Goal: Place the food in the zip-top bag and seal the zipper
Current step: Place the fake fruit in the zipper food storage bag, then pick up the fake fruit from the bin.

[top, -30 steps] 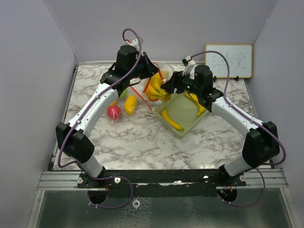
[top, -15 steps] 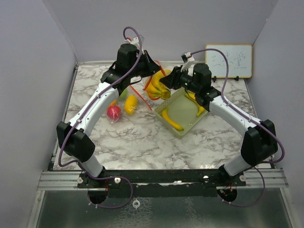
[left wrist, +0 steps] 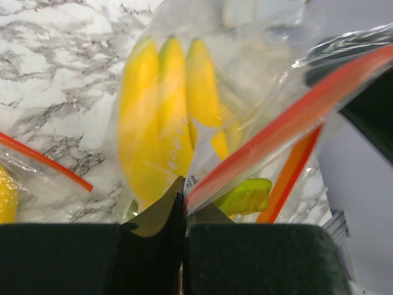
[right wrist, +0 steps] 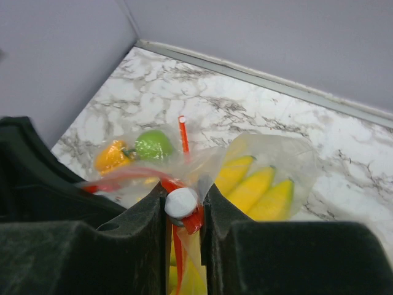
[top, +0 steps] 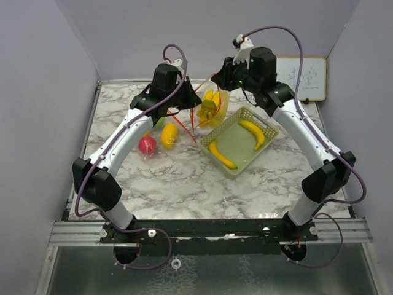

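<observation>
A clear zip-top bag [top: 210, 106] with a red zipper hangs between my two grippers, with several yellow bananas [left wrist: 163, 117] inside. My left gripper [top: 195, 103] is shut on the bag's red zipper edge [left wrist: 258, 153]. My right gripper [top: 216, 78] is above it, shut on the white zipper slider [right wrist: 181, 201]. The bananas also show in the right wrist view [right wrist: 261, 184]. On the table to the left lie a red-pink ball [top: 146, 145], a small yellow piece [top: 169, 134], a green apple [right wrist: 153, 144] and an orange [right wrist: 112, 157]. Two more bananas [top: 221, 155] lie in the tray.
The pale green mesh tray [top: 230, 120] stands right of centre, just below the hanging bag. A second strip of red zipper and clear plastic [top: 184, 126] lies by the loose fruit. A whiteboard [top: 310, 77] leans on the back wall at the right. Grey walls close in both sides.
My right gripper has risen and moved back, and the banana bag with it, off the tray's corner. My left gripper has moved slightly down, still holding the bag's edge.
</observation>
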